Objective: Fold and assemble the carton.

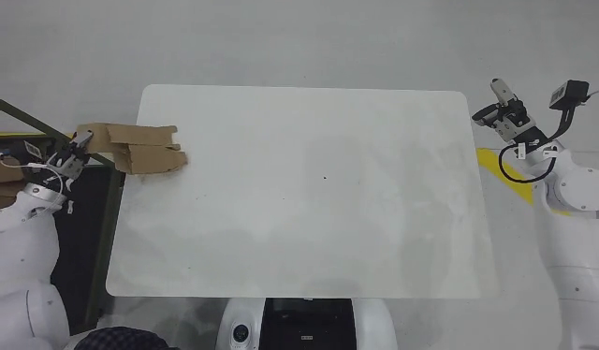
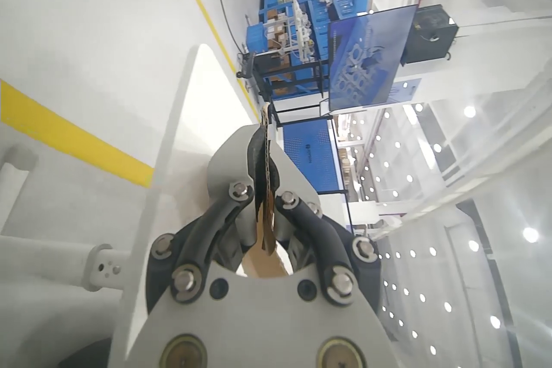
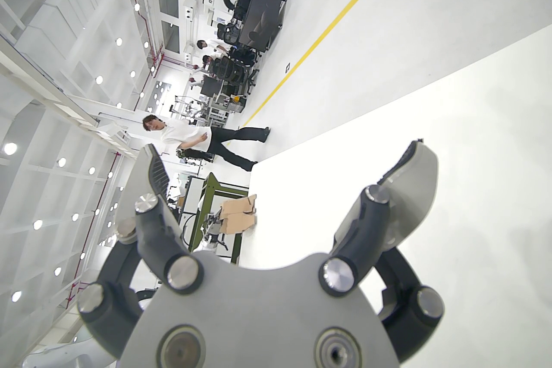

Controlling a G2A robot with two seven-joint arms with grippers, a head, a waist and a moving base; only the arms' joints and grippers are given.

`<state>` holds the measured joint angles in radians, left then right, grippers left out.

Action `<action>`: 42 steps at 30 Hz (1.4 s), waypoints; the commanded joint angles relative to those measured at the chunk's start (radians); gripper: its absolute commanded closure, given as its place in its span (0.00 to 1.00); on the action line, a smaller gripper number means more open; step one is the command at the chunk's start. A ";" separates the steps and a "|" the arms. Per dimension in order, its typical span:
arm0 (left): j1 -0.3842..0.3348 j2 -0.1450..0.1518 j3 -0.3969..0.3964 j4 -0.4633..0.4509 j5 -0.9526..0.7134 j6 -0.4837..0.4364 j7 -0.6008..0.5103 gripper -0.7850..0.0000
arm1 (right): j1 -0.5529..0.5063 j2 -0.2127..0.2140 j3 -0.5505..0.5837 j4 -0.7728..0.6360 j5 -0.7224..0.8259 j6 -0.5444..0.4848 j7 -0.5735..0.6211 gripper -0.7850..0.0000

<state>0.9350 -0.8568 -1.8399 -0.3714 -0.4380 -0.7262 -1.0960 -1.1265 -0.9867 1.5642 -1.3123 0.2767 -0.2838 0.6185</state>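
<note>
- arms: glossy white rounded shells
- left gripper: grey metal fingers, black links, silver screws
- right gripper: same deal, black cable hanging off it

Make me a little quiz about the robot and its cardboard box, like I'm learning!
1. True or false: the left pincer is shut on the carton.
2. The right pincer is: A) open and empty, B) shut on the carton, C) shut on a cup.
3. Fill in: the carton lies at the table's edge on the robot's ____ side.
Key: 1 true; 2 A; 3 left.
</note>
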 commanded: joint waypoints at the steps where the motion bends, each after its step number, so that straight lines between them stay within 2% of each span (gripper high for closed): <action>1: 0.008 0.000 -0.006 -0.050 -0.045 0.030 -0.028 1.00 | 0.000 0.000 0.000 0.000 0.000 0.000 0.000 0.00; 6: 0.043 -0.005 -0.002 -0.190 -0.132 0.088 -0.086 1.00 | 0.000 0.000 0.000 0.000 0.000 0.000 0.000 0.00; 10: 0.073 -0.018 0.030 -0.301 -0.174 0.109 -0.107 1.00 | 0.000 0.000 0.000 0.000 0.000 0.000 0.000 0.00; 21: 0.151 -0.074 0.213 -0.529 -0.214 0.128 -0.114 1.00 | 0.000 0.000 0.000 0.000 0.000 0.000 0.000 0.00; 26: 0.172 -0.090 0.281 -0.620 -0.195 0.138 -0.088 1.00 | 0.000 0.000 0.000 0.000 0.000 0.000 0.000 0.00; 34: 0.157 -0.110 0.364 -0.702 -0.184 0.180 -0.062 1.00 | 0.000 0.000 0.000 0.000 0.000 0.000 0.000 0.00; 42: 0.123 -0.123 0.410 -0.703 -0.186 0.203 -0.036 1.00 | 0.000 0.000 0.000 0.000 0.000 0.000 0.000 0.00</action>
<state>1.0620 -0.9785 -1.4327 -1.0799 -0.6240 -0.5235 -1.1333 -1.1265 -0.9867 1.5642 -1.3123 0.2767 -0.2838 0.6185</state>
